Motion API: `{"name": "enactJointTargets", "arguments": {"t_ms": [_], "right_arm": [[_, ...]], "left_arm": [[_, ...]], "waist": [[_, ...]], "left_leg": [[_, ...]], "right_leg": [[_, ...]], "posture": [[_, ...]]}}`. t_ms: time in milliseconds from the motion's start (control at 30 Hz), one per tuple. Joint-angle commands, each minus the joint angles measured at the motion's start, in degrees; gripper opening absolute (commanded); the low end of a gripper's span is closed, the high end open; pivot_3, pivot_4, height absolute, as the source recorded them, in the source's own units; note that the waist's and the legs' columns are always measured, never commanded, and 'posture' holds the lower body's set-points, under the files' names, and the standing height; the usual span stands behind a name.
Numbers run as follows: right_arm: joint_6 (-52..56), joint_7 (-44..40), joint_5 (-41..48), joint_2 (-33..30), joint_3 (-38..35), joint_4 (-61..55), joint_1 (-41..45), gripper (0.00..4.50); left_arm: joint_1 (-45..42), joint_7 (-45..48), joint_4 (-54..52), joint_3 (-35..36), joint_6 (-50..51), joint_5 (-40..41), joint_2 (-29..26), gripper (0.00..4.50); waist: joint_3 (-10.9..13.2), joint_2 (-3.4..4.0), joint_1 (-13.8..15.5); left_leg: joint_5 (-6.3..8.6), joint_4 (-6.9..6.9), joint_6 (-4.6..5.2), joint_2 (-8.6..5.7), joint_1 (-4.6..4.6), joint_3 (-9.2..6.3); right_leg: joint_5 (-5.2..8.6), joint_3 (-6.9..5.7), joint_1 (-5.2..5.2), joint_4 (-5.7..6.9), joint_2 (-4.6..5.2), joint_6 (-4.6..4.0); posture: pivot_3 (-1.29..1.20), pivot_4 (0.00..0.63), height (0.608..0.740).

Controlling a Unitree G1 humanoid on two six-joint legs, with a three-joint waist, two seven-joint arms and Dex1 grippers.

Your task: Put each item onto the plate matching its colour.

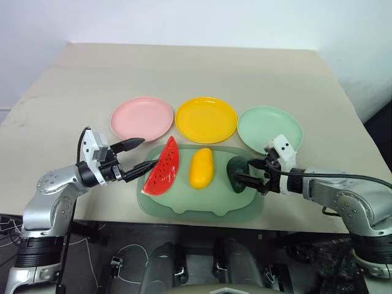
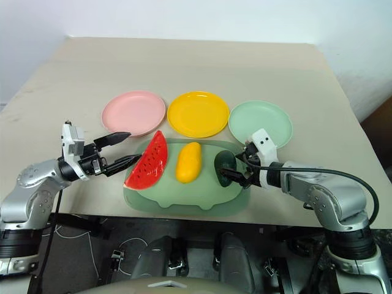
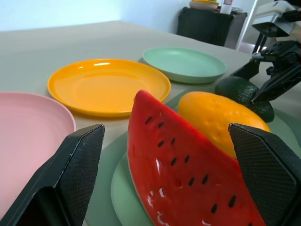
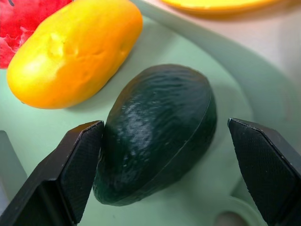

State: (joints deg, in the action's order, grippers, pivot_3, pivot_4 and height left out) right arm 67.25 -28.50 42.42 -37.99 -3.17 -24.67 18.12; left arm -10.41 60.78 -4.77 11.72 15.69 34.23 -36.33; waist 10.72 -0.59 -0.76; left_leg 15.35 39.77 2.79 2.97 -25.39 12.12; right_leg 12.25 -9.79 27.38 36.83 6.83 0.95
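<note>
Three plates stand in a row: pink (image 1: 141, 117), yellow (image 1: 206, 119) and mint green (image 1: 269, 128). In front of them, on the pale green mat (image 1: 208, 202), lie the red watermelon wedge (image 1: 163, 168), the yellow mango (image 1: 201, 168) and the dark green avocado (image 1: 236, 170). My left gripper (image 1: 147, 153) is open just left of the watermelon, with the wedge ahead between its fingers (image 3: 70, 179). My right gripper (image 1: 244, 171) is open with a finger on each side of the avocado (image 4: 160, 127), not closed on it.
The beige table (image 1: 184, 67) stretches bare behind the plates. The mat sits close to the table's front edge. The mango (image 4: 70, 56) lies right beside the avocado, and the watermelon right beside the mango.
</note>
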Motion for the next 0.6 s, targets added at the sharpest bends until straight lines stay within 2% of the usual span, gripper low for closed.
{"name": "enactJointTargets", "arguments": {"t_ms": [33,200,333,433,600], "right_arm": [[0.23,-0.05,-0.60,0.10,0.76,0.20,1.43,4.50],[-2.62,-1.63,-2.17,-1.00,0.92,-0.13,1.25,3.28],[-2.61,-3.96,0.82,-2.20,-2.91,-1.41,2.51,2.65],[-2.15,-4.58,3.20,-2.50,-6.60,-0.89,5.50,2.64],[-3.68,-3.92,1.63,-2.07,-8.33,4.90,11.97,2.63]], "left_arm": [[0.43,-0.35,-2.12,1.17,-0.49,0.22,-0.54,4.44],[1.35,-0.67,-2.72,1.86,-0.64,0.37,-0.67,4.50],[2.08,-0.91,-3.30,2.41,-0.53,0.59,-0.89,4.50],[2.44,-1.08,-3.43,2.86,-0.58,0.73,-1.17,4.50],[3.25,-1.36,-4.06,3.41,-0.53,0.98,-1.58,4.50]], "waist": [[0.00,0.00,0.06],[0.00,0.00,0.08],[0.00,0.00,0.08],[0.01,0.01,0.00],[0.00,0.01,-0.05]], "left_leg": [[0.00,0.00,0.00,0.00,0.00,0.00],[0.00,0.03,0.00,0.00,0.00,0.00],[0.00,0.05,0.00,0.00,0.00,0.00],[0.00,0.05,0.00,0.00,-0.01,0.01],[0.00,0.05,0.00,0.01,0.00,0.01]], "right_leg": [[0.00,0.00,0.00,0.01,0.00,0.01],[0.01,0.00,-0.02,0.01,0.01,0.00],[0.01,0.00,-0.01,0.01,0.01,-0.01],[0.01,0.00,0.01,0.03,0.01,0.00],[0.03,0.01,0.03,0.05,0.00,-0.04]], "posture": [[0.00,0.150,0.696],[0.00,0.150,0.696],[0.00,0.150,0.696],[0.00,0.150,0.696],[0.00,0.150,0.696]]}}
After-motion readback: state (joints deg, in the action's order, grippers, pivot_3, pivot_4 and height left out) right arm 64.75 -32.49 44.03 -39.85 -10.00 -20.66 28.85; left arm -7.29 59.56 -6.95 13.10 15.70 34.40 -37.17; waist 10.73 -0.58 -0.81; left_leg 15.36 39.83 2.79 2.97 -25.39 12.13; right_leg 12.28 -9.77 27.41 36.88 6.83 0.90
